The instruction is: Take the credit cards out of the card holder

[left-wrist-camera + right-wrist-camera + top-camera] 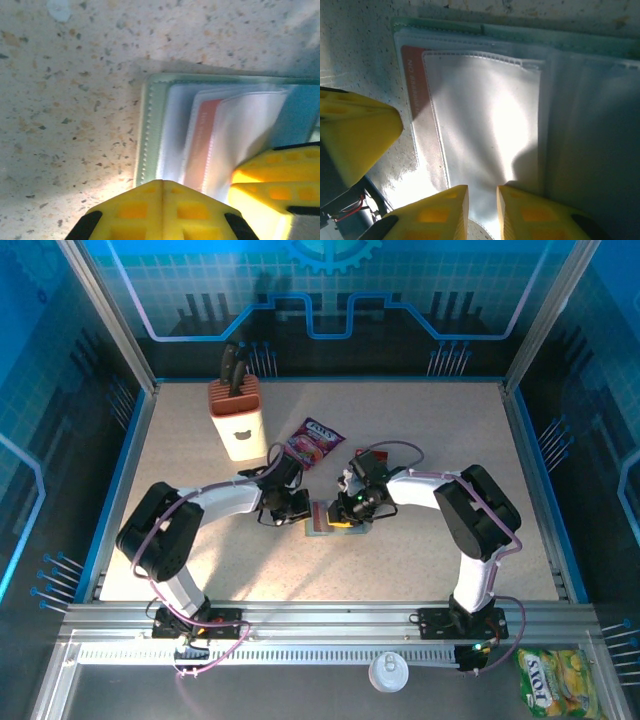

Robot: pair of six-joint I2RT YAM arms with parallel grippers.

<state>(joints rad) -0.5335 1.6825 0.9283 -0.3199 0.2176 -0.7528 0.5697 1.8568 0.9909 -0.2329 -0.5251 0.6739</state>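
**Open card holder lying mid-bench, red card not yet out of its sleeve**

The card holder (322, 525) lies open at the centre of the bench (200, 560), with both tools meeting over it. The left tool (162, 192), fingers pressed together, is moving over the holder's green stitched edge, low in the left wrist view. The right tool (482, 205) has its fingers a little apart around the lower edge of a clear sleeve (485, 115); whether they actually grip it I cannot tell. A red card (412, 75) peeks out at that sleeve's left side. To do this well, keep the holder pressed flat, catch the card itself rather than the plastic, and draw it out along the sleeve's opening so the wallet doesn't lift.
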